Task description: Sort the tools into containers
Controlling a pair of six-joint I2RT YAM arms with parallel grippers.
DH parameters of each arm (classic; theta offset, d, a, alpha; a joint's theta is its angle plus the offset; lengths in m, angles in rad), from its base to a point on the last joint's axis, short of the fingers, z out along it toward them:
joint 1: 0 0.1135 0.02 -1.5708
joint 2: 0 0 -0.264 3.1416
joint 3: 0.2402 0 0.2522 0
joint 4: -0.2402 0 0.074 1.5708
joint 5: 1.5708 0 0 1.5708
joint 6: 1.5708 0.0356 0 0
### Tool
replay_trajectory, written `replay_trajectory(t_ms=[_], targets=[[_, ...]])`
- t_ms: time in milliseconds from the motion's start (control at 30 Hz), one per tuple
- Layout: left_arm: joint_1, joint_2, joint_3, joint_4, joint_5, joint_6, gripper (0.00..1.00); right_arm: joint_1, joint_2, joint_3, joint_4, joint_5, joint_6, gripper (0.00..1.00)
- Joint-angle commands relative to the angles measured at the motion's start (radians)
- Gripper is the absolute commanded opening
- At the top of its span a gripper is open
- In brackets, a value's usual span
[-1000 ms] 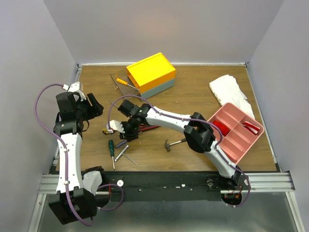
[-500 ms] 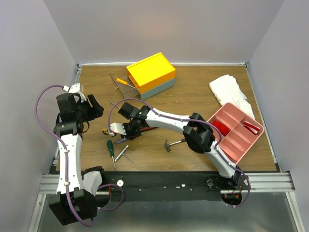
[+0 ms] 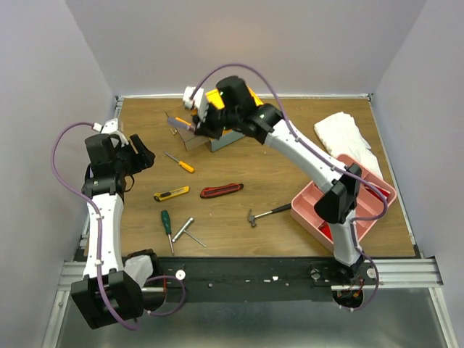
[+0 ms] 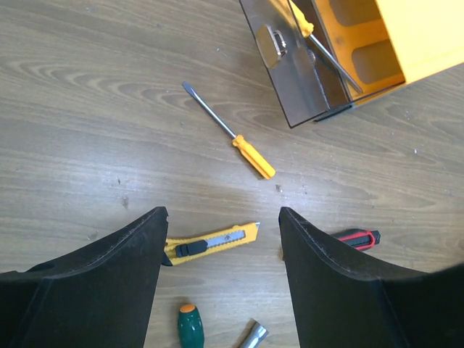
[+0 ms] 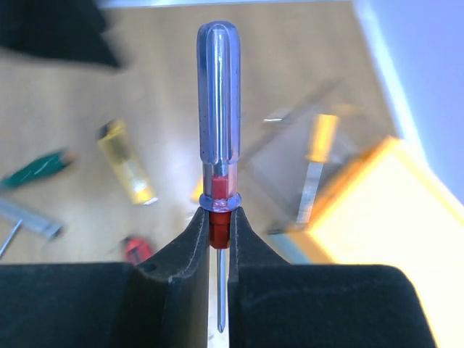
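My right gripper (image 5: pixel 219 225) pinched tight on blue-handled screwdriver (image 5: pixel 218 109), held above counter (image 4: pixel 87 109) beside yellow box (image 5: pixel 370 225), drawer (image 4: pixel 293 80) pulled out. Left gripper (image 4: pixel 221 217) wide open, empty, over left side of counter.

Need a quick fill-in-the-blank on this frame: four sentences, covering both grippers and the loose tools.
1. The right gripper is shut on a blue-handled tool, namely a ___.
2. The left gripper is ___, holding nothing.
3. ___ utility knives lie on the table: a yellow knife and a red knife.
4. The mini hammer lies between the red knife and the ___ tray.

Missing words: screwdriver; open; two; pink.
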State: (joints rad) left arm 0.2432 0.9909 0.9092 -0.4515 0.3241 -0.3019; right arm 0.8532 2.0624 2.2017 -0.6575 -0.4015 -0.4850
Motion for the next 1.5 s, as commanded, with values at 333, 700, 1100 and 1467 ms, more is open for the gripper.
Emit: replay_trajectory(t_ms=[333,700,1100,1467], targets=[[0.005,0.048,-0.049,0.017,0.041,0.055,0.73,-0.085,0.318,0.223,0.445,0.125,0.355,0.01],[0.005,0.072,-0.026,-0.067,0.046,0.089,0.72,-0.086,0.436,0.214,0.615,0.167,0.321,0.01],[0.005,0.078,-0.047,-0.001,0.062,0.057,0.72,-0.085,0.386,0.107,0.500,0.185,0.214,0.44],[0.007,0.032,-0.049,0.102,0.082,0.007,0.73,-0.077,0.100,-0.095,0.411,0.020,0.197,0.70]])
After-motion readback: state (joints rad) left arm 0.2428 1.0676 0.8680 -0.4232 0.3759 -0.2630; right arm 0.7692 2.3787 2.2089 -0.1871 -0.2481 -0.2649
